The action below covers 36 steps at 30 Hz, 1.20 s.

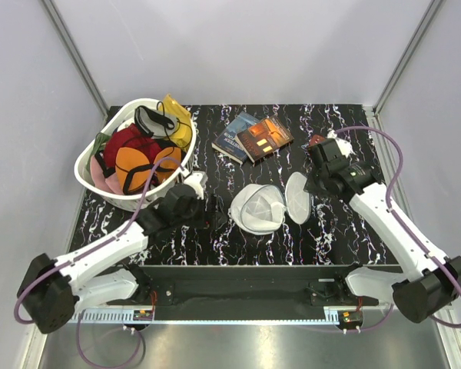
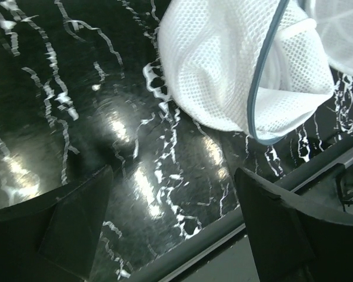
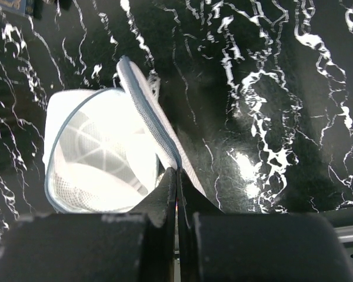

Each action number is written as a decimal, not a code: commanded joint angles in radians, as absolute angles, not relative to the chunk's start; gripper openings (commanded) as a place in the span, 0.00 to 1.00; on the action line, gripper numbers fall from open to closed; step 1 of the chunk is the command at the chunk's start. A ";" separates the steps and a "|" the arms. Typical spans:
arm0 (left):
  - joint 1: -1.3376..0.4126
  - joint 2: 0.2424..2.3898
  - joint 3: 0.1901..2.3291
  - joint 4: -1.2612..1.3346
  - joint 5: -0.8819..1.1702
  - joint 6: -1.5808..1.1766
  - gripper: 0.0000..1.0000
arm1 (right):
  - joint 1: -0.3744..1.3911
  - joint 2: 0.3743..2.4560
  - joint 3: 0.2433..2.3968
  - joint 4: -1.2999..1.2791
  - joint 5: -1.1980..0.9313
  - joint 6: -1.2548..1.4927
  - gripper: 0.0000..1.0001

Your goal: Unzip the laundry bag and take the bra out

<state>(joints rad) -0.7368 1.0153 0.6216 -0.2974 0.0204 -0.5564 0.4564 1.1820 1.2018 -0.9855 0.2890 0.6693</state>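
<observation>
The laundry bag (image 1: 255,207) lies unzipped in the middle of the black marbled table, its white mesh mouth gaping and its inside looking white and empty (image 3: 100,158). Its disc flap (image 1: 297,198) stands up at the right. My right gripper (image 3: 176,170) is shut on the flap's grey zip edge (image 3: 150,117). My left gripper (image 1: 215,211) hovers low just left of the bag, open, with only bare table between its fingers (image 2: 173,176). The bag's mesh (image 2: 223,64) fills the upper right of the left wrist view. I cannot make out the bra on the dark table.
A white slotted basket (image 1: 115,200) at the back left holds red, orange and yellow garments, with a black strappy item (image 1: 155,119) on top; I cannot tell what it is. Two books (image 1: 253,137) lie behind the bag. The table's near rail (image 2: 294,176) runs close under the left gripper.
</observation>
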 commanded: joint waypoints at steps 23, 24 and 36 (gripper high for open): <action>-0.747 1.499 0.747 0.084 0.061 -0.525 0.89 | 0.896 1.508 1.281 -0.640 0.267 0.732 0.00; -0.747 1.500 0.744 0.090 0.064 -0.525 0.89 | 0.900 1.520 1.276 -0.626 0.247 0.735 0.00; -0.741 1.338 0.704 -0.076 -0.054 -0.528 0.99 | 0.911 1.620 1.151 -0.440 0.181 0.831 0.00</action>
<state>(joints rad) -0.7429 1.4620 0.7055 -0.0223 0.0265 -0.5388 0.9016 1.6173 1.1740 -0.5442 0.2111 0.7826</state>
